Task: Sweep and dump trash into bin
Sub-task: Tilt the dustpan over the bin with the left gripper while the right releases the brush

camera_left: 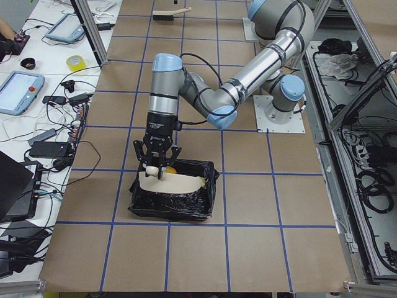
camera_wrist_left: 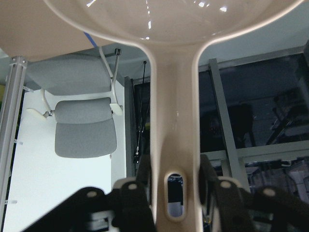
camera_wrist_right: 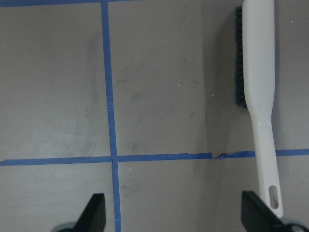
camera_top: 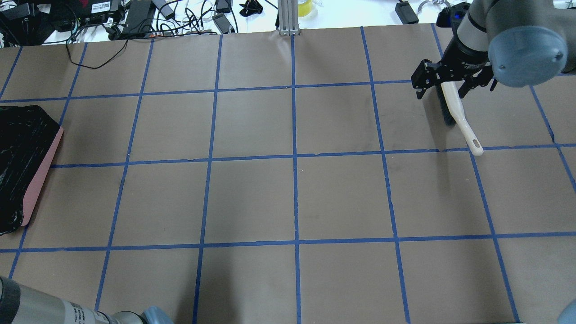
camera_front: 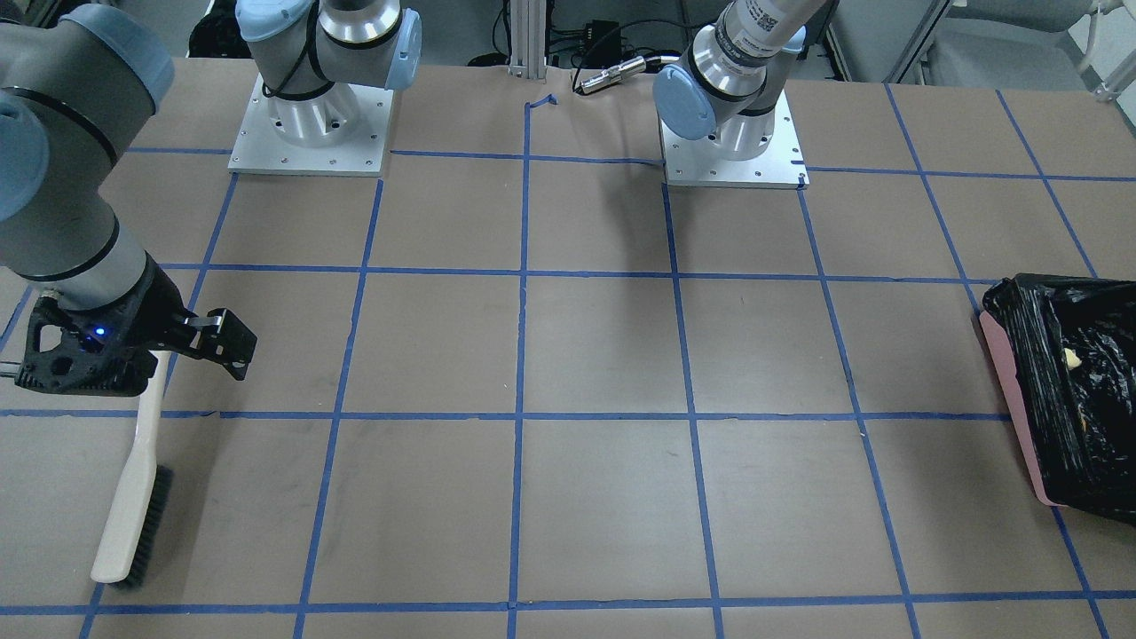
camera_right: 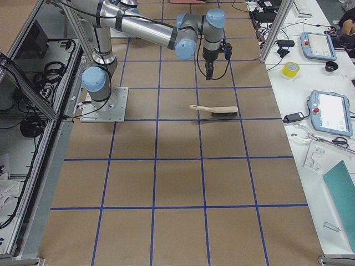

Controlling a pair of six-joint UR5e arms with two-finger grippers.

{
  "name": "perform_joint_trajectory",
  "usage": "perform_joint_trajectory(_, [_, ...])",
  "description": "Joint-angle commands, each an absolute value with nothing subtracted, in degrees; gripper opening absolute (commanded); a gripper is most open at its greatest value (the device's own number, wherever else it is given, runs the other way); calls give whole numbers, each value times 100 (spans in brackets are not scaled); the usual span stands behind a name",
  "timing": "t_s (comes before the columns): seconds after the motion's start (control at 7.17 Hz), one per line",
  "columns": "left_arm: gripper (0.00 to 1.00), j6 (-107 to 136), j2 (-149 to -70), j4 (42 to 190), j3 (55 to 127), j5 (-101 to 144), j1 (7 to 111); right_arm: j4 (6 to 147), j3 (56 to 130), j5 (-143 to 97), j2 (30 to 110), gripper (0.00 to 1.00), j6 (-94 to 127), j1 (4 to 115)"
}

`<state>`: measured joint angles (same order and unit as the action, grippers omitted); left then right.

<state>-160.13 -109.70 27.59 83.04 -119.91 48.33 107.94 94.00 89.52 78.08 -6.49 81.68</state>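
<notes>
Left hand [camera_left: 156,168] clamped on dustpan handle. Dustpan [camera_left: 172,184] smooth, glossy beige plastic, over mouth of bin [camera_left: 177,210], pink box lined with crinkled shiny black bag. Orange-yellow lumpy trash piece [camera_left: 169,167] inside bin, just beside left hand. Right hand [camera_wrist_right: 175,215] wide open, holds nothing, above brush [camera_wrist_right: 259,87]: slim cream handle, black bristles, flat on brown paper desk [camera_top: 252,198].
</notes>
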Motion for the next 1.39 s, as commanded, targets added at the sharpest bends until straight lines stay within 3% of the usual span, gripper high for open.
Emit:
perform_joint_trajectory(0.0, [6,-16520,-10881,1388,8751,-11832,4991,10741,9396,8956,7831,100,-589,8235])
perform_joint_trajectory(0.14, [5,-16915,-10846,640,9041,-11726,5001,10610,9387,8956,7909,100,-589,8244])
perform_joint_trajectory(0.84, [5,-17183,-10670,519,9281,-11742,5123,10564,9395,9018,7981,100,-589,8244])
perform_joint_trajectory(1.25, [5,-17473,-10504,-465,9729,-11778,5388,10573,9396,8974,8007,100,-571,8270])
